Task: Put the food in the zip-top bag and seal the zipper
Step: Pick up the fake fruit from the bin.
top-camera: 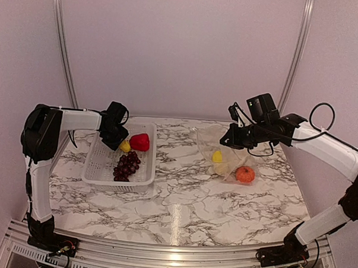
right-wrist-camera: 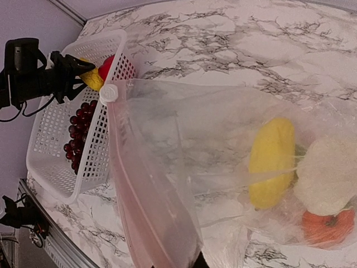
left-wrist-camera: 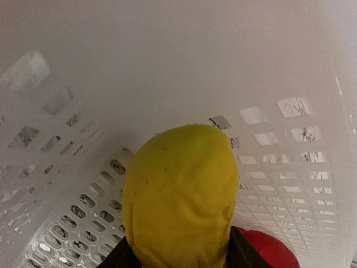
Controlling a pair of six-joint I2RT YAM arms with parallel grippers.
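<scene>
My left gripper (top-camera: pixel 120 143) is closing on a yellow toy piece (left-wrist-camera: pixel 181 195) in the white slotted basket (top-camera: pixel 97 163); the piece also shows in the top view (top-camera: pixel 125 146). A red pepper-like piece (top-camera: pixel 140 142) and a dark purple grape bunch (top-camera: pixel 126 165) lie in the basket. My right gripper (top-camera: pixel 231 139) is shut on the pinkish zipper strip (right-wrist-camera: pixel 148 209) of the clear zip-top bag (right-wrist-camera: pixel 223 139), holding its mouth up. The white slider tab (right-wrist-camera: pixel 108 92) sits at the strip's far end. Inside the bag lie a yellow piece (right-wrist-camera: pixel 271 159), a whitish piece (right-wrist-camera: pixel 329 176) and an orange fruit (right-wrist-camera: pixel 328 224).
The basket stands at the table's left, the bag (top-camera: pixel 225 154) at the right, with marble tabletop (top-camera: pixel 176 193) between them. A metal rail (top-camera: pixel 162 252) runs along the near edge. Pink walls enclose the back and sides.
</scene>
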